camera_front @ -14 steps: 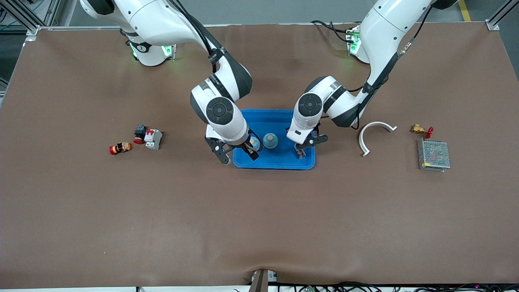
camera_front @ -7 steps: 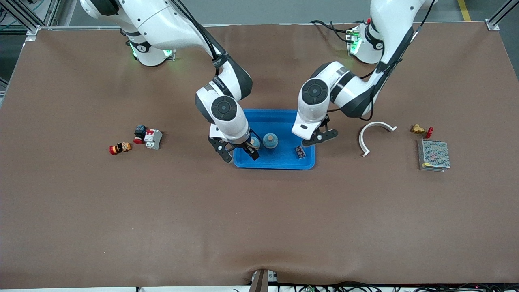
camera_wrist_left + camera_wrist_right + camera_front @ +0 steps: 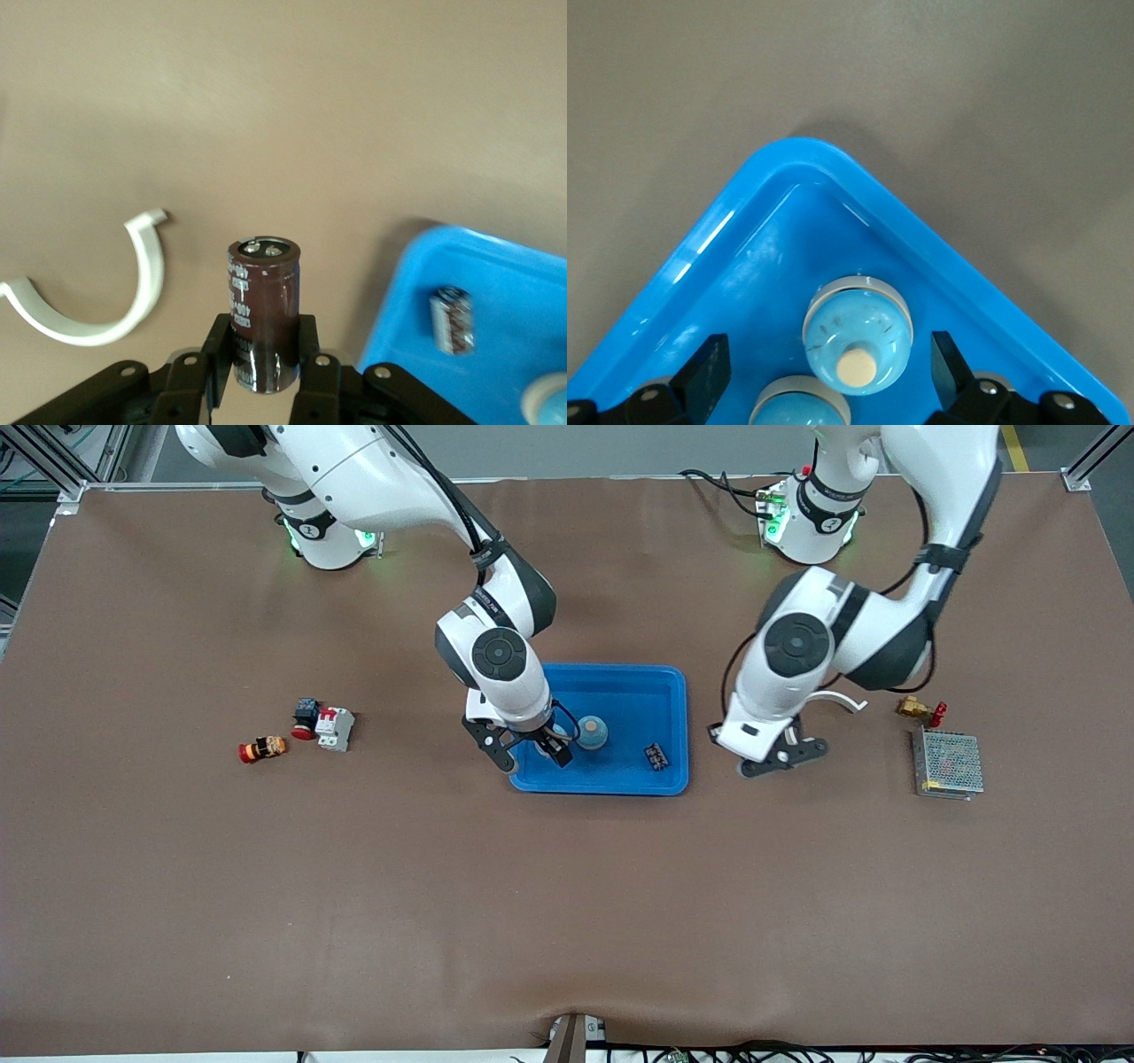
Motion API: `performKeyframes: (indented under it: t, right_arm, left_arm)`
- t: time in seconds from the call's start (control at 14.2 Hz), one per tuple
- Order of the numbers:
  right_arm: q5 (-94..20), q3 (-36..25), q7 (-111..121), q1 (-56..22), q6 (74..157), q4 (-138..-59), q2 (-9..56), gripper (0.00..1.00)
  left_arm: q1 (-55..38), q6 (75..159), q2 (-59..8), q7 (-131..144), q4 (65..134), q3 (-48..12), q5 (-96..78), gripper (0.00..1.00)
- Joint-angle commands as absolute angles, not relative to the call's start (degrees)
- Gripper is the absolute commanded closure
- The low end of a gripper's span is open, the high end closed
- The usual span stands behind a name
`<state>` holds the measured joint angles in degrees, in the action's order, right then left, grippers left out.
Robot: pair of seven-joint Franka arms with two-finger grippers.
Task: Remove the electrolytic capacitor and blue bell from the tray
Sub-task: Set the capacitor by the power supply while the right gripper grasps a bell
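Now that the left gripper (image 3: 263, 372), clamped on the electrolytic capacitor (image 3: 261, 310), has cleared the tray (image 3: 660, 691), the wide-open right gripper (image 3: 828, 367) straddles a blue bell (image 3: 858, 332), probably untouched.

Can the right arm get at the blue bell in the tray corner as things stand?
Probably yes. The right gripper hangs open over the blue bell in the tray, one finger to each side, with nothing between them; a second bell stands beside it.

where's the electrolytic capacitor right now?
Out of the tray: the left gripper is shut on the electrolytic capacitor, holding it over bare table between the tray and the white curved clip, toward the left arm's end.
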<state>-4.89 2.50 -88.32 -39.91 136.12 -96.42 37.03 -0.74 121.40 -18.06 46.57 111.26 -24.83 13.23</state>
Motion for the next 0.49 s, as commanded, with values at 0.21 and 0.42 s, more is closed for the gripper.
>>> performKeyframes:
  t: [0.21, 0.42]
  right_arm:
    - [-3.8, 1.9, -89.5, -41.7, 139.7, -97.9, 38.2, 0.0]
    - [-3.8, 1.8, -89.5, -42.0, 140.7, -97.9, 38.9, 0.0]
  left_arm:
    - [11.3, 120.4, -18.8, 32.4, 111.4, -25.2, 14.4, 1.0]
    - [16.4, 121.2, -22.6, 29.4, 111.4, -25.0, 14.8, 1.0]
